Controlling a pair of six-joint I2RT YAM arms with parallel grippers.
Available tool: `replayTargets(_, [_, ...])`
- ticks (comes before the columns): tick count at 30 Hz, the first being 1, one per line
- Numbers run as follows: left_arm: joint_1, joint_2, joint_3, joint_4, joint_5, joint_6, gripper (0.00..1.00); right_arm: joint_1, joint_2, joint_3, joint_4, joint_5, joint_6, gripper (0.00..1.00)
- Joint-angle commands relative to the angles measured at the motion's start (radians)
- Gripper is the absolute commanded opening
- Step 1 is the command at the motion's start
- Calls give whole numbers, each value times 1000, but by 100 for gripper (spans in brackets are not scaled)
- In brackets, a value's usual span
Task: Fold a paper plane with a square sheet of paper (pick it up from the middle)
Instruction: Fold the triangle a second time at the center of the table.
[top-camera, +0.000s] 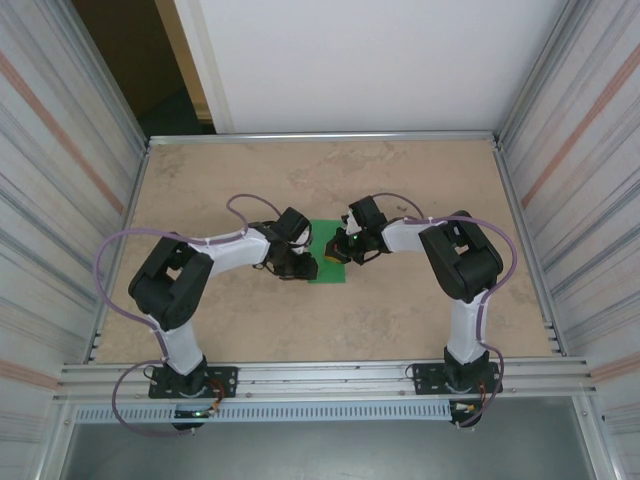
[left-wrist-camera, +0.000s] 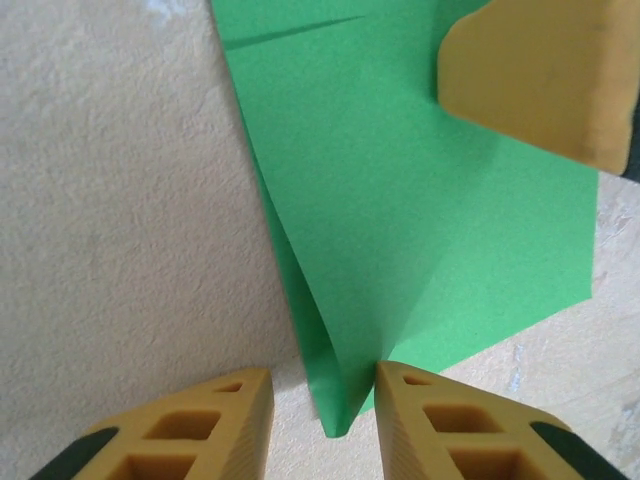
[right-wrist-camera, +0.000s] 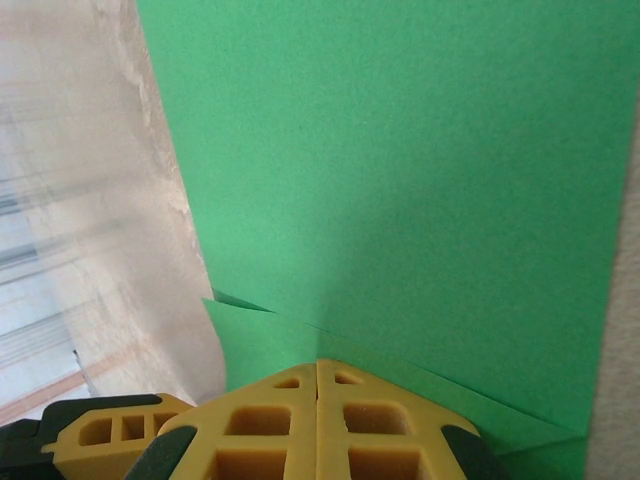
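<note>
Two white and black arms, the left arm (top-camera: 180, 285) and the right arm (top-camera: 462, 258), reach inward over a beige, stone-patterned bench (top-camera: 420, 180) and meet at a thin bright green paper sheet (top-camera: 328, 264) lying near the bench's middle. Seen from above, the sheet sits between the two wrists, with the left one at its left edge and the right one over the middle of its right side.

The yellow left fingers (left-wrist-camera: 205, 430) stand apart. A pointed corner of the sheet (left-wrist-camera: 420, 230), where a raised diagonal crease runs down to a tip, lies in the gap between them. The paper is just beside one finger, with clear space on the other side, so it is not pinched.

The yellow right fingers (right-wrist-camera: 280, 440) are closed together, tip against tip, and rest on the sheet beside a narrow folded strip along its edge (whether any paper is caught between them cannot be told). From the left wrist, one of them shows pressed on the sheet's far part, and the rest of the paper lies nearly flat on the bench
</note>
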Motion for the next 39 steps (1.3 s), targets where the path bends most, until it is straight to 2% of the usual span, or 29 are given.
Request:
replayTargets(1, [-9, 45, 8, -35, -31, 32, 30, -4, 33, 1, -126, 55, 16, 4])
replayTargets(8, [-8, 61, 2, -25, -18, 40, 23, -8, -20, 22, -119, 22, 5, 7])
replayTargets(18, [22, 71, -19, 31, 87, 26, 21, 19, -57, 25, -78, -27, -33, 10])
replayTargets(27, [30, 87, -7, 36, 126, 15, 18, 51, -55, 46, -74, -2, -18, 11])
replayTargets(39, [55, 94, -11, 56, 182, -34, 18, 42, -27, 31, -89, 71, 34, 10])
